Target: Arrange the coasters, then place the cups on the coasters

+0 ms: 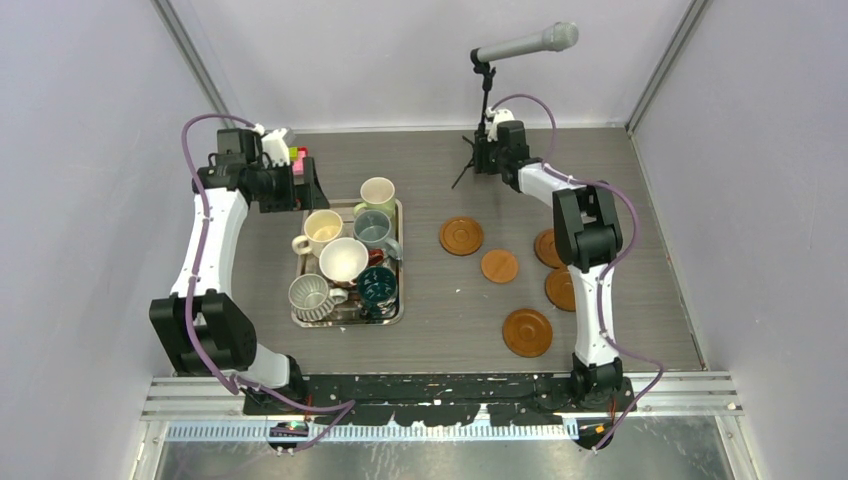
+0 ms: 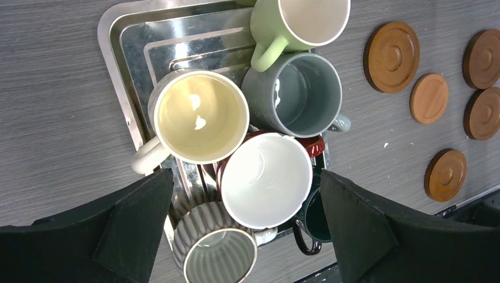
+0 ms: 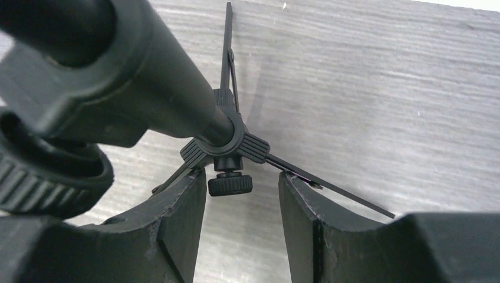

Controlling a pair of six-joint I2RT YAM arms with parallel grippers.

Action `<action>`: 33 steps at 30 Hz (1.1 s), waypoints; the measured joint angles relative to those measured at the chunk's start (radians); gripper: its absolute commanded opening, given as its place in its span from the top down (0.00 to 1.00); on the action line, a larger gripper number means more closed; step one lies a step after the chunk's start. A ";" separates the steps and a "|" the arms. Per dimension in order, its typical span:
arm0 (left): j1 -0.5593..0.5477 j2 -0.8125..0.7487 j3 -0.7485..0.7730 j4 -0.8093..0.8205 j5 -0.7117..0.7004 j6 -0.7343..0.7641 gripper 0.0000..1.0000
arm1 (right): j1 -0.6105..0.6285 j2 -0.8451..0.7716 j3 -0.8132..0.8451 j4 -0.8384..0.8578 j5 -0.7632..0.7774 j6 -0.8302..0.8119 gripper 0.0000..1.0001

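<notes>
On your table (image 1: 450,330), the steel tray (image 2: 118,41) at left holds all six cups (image 2: 265,177), packed together. Your left gripper (image 2: 246,194) hovers over them, jaws wide. Five coasters (image 1: 527,332) lie scattered at right, bare. Your right gripper (image 3: 242,177) sits half-open astride the microphone stand (image 3: 221,132), flanking its small knob (image 3: 230,186) and gripping nothing.

Cream cup (image 2: 199,117), pale green cup (image 2: 298,23), grey-blue cup (image 2: 293,94), ribbed silver-grey cup (image 2: 213,250), dark teal cup (image 1: 378,287), brown ring-grooved coasters (image 2: 391,57)
</notes>
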 measured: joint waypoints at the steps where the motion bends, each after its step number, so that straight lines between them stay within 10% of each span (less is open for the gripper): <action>1: 0.000 0.001 0.000 0.000 0.001 0.003 0.03 | 0.000 0.024 0.031 -0.003 0.001 0.004 0.47; 16: -0.004 0.018 0.045 -0.028 0.004 0.072 0.00 | -0.002 0.130 0.189 -0.073 -0.056 0.008 0.32; 33: -0.346 0.008 0.088 -0.125 -0.144 0.216 0.00 | -0.019 -0.488 -0.128 -0.424 -0.269 -0.134 0.26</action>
